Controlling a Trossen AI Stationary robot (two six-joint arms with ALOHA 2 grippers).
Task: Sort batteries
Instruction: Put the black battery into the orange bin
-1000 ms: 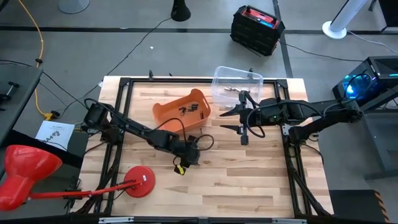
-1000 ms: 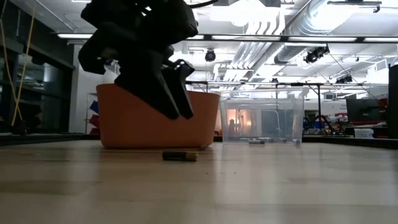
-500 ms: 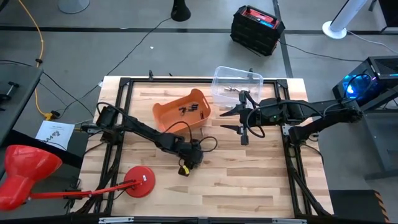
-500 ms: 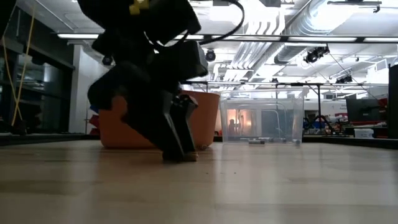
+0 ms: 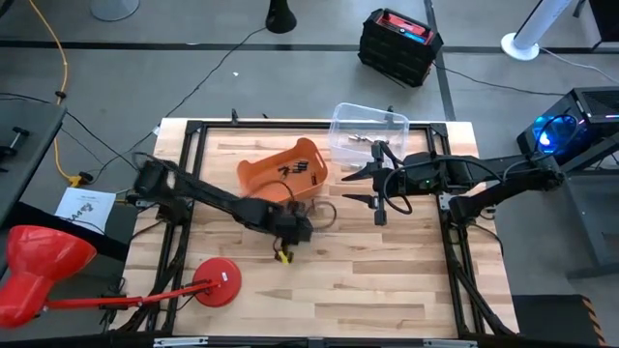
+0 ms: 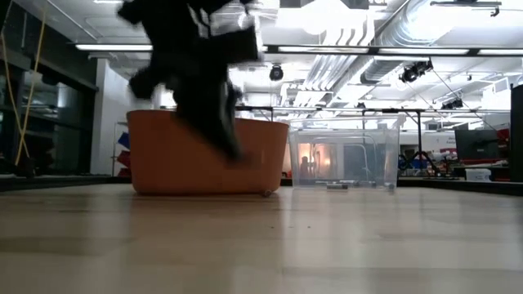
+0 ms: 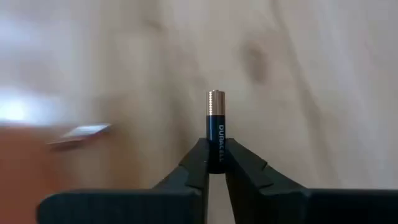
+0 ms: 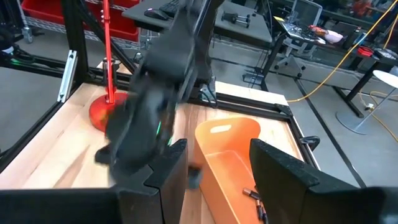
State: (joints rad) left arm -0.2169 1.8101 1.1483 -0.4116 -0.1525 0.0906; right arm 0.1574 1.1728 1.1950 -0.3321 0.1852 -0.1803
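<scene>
My left gripper (image 7: 215, 157) hangs over the middle of the table (image 5: 387, 271), just in front of the orange bin (image 5: 280, 174), and is shut on a black battery with a copper end (image 7: 215, 127). In the low view it shows blurred, above the wood and in front of the bin (image 6: 172, 163). Several dark batteries (image 5: 298, 169) lie in the orange bin. A few more (image 5: 363, 138) lie in the clear bin (image 5: 387, 124) at the far side. My right gripper (image 5: 351, 188) waits open, to the right of the orange bin. My left gripper pinches the battery's black end (image 7: 215, 149) between its two fingertips, one on each side. The copper end (image 7: 215, 98) sticks out past the fingertips. The fingers come from above, slanting down. The battery is lifted clear of the wood.
A red round base with a red pole (image 5: 219, 282) stands at the near left of the table. Black frame rails (image 5: 184, 155) run along the table's left and right sides. Bare wood lies to the near right.
My left gripper has gone down onto the battery that lay on the table in front of the orange bin, shut on it, then risen and moved a little toward the bin. The battery has left the table and hangs in the fingers.
</scene>
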